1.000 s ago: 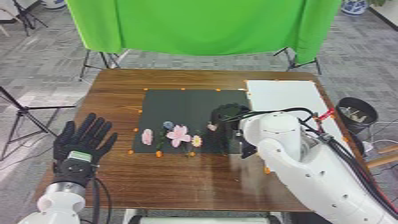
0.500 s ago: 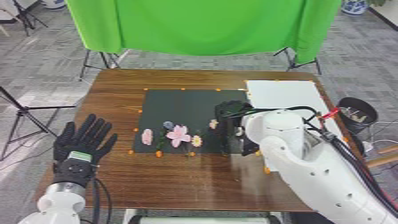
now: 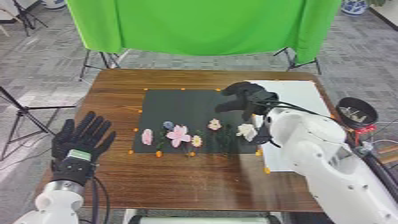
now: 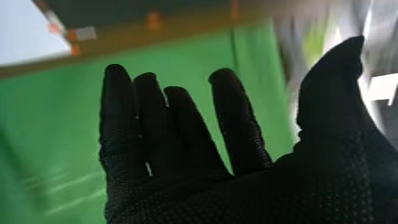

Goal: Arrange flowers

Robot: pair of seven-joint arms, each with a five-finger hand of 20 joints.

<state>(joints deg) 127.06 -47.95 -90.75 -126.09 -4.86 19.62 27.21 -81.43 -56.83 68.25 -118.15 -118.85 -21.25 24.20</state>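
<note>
In the head view my right hand (image 3: 246,98) is over the upper right part of the dark mat (image 3: 182,102), open. The right wrist view shows that hand (image 4: 222,185) with straight fingers and nothing held. On the mat's lower half lie a pale pink flower (image 3: 147,135), a blue one (image 3: 168,125), a large pink one (image 3: 179,136), a small yellow-centred one (image 3: 196,141), a light pink one (image 3: 214,124) and, at the right, a white one (image 3: 246,131). My left hand (image 3: 78,142) is held up open at the table's left edge, fingers pointing up.
A white sheet (image 3: 289,94) lies right of the dark mat on the brown table (image 3: 204,187). Beyond the table's right edge stands a black bin (image 3: 357,112). A green cloth (image 3: 204,27) hangs behind the table.
My right hand has moved away from the flowers, toward the far side of the mat. The light pink and white flowers near it have come into full sight. My left hand stays still.
</note>
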